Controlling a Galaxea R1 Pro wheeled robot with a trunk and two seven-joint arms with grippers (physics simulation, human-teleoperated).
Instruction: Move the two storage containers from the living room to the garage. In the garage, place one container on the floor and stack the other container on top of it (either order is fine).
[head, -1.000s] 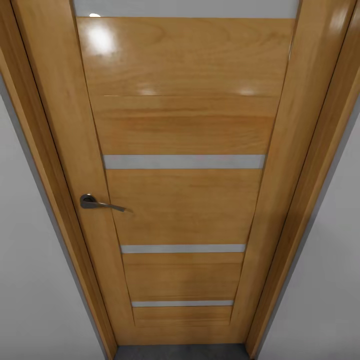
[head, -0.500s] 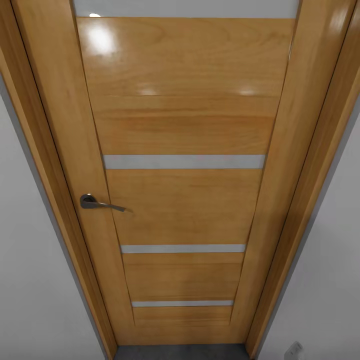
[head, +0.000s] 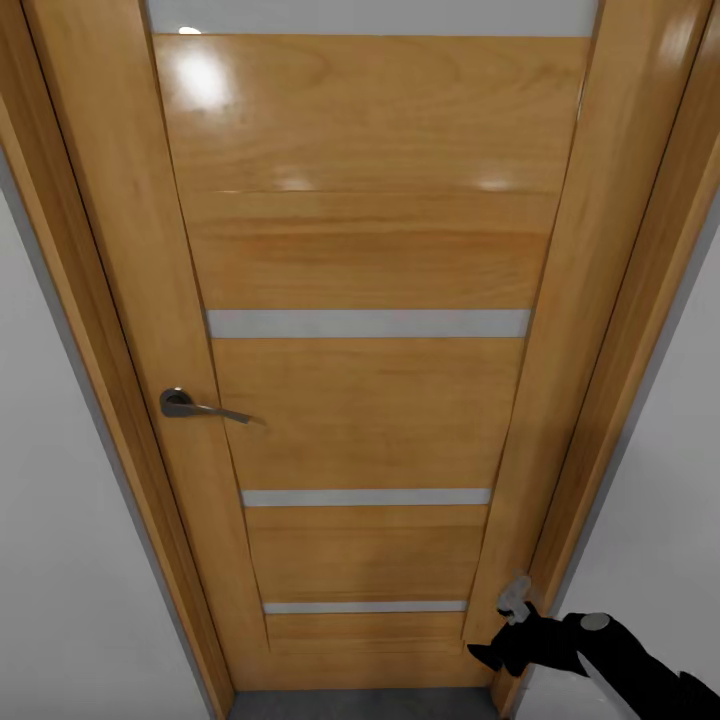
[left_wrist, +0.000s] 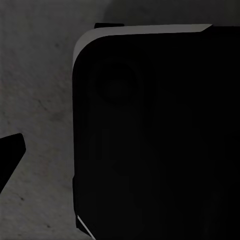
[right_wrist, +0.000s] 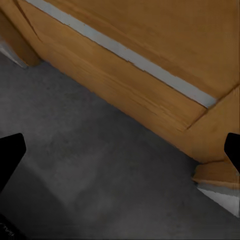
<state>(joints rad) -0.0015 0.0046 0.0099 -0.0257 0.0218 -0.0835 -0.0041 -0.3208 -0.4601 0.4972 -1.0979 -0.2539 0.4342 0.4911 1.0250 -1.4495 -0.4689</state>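
In the head view, a plain grey-white wall takes the left edge of the frame, next to the honey-coloured wooden door frame. A closed, glossy, honey-coloured wooden door with four narrow frosted strips takes up the middle. Its dark metal lever handle sits at middle left, with the lever pointing toward the centre of the frame. A thin strip of dark grey concrete floor shows at the bottom edge.

At lower right, the black right end effector is raised at the foot of the door's right stile, just beside or touching the wood; I cannot tell which. The right wrist view shows its two dark fingertips spread wide apart with nothing between them, above the floor and the door's bottom rail.

The left wrist view shows one dark fingertip over the mottled floor beside a large black rounded body. How far the left end effector is open cannot be told.

The coming move turns on the handle. It lies up and far to the left of the right end effector, across the whole door, so the left arm's side is probably nearer to it. The orange-red storage containers are out of sight, so where they are cannot be told.
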